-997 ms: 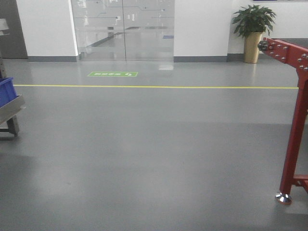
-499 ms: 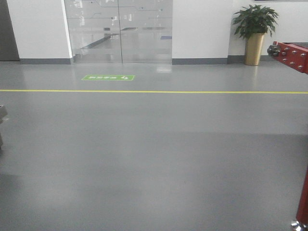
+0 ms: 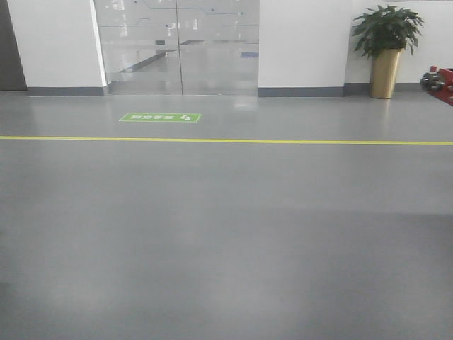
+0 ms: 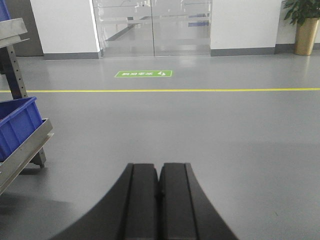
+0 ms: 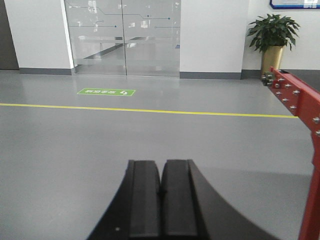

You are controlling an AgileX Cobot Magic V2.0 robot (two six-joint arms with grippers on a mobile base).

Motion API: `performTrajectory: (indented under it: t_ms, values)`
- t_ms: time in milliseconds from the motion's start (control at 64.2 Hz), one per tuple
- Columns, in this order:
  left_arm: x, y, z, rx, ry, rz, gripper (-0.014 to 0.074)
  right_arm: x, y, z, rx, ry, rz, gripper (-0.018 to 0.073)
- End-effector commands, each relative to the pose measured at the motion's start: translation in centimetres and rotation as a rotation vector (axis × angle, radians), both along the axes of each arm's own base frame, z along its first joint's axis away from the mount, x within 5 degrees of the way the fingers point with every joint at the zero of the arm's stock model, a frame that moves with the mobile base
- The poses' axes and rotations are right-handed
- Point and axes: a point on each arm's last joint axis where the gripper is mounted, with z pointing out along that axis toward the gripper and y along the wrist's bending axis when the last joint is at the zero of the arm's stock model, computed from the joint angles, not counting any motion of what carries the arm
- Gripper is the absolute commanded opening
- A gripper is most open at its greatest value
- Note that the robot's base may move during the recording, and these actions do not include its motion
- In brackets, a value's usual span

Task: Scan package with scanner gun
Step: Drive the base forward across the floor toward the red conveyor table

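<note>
Neither the package nor the scanner gun shows in any view. My left gripper (image 4: 160,166) points out over bare grey floor, its two black fingers pressed together with nothing between them. My right gripper (image 5: 161,163) is likewise shut and empty, held level above the floor. Neither gripper appears in the front-facing view, which shows only the hall floor and far wall.
A metal rack (image 4: 22,152) holding a blue bin (image 4: 17,125) stands at my left. A red steel frame (image 5: 305,120) rises at my right, its tip (image 3: 440,79) just inside the front view. Ahead lie a yellow floor line (image 3: 226,141), glass doors (image 3: 177,46) and a potted plant (image 3: 386,49).
The front view has swung left and moved forward: the red frame slid almost out at the right edge, and the blue bin and rack left the view at the left. Both grippers' earlier states are unseen.
</note>
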Motion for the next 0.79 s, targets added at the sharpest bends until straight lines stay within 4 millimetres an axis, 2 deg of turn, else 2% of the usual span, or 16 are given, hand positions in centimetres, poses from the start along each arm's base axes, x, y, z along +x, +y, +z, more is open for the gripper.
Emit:
performTrajectory:
  t_ms: [0, 779]
  values:
    - [-0.03, 0.0, 0.3, -0.008, -0.025, 0.002, -0.0111, -0.03, -0.05, 0.2, -0.008, -0.021, -0.007, -0.0168]
    - [-0.03, 0.0, 0.32, -0.008, -0.027, 0.002, -0.0111, -0.03, -0.05, 0.2, -0.008, -0.021, -0.007, -0.0168]
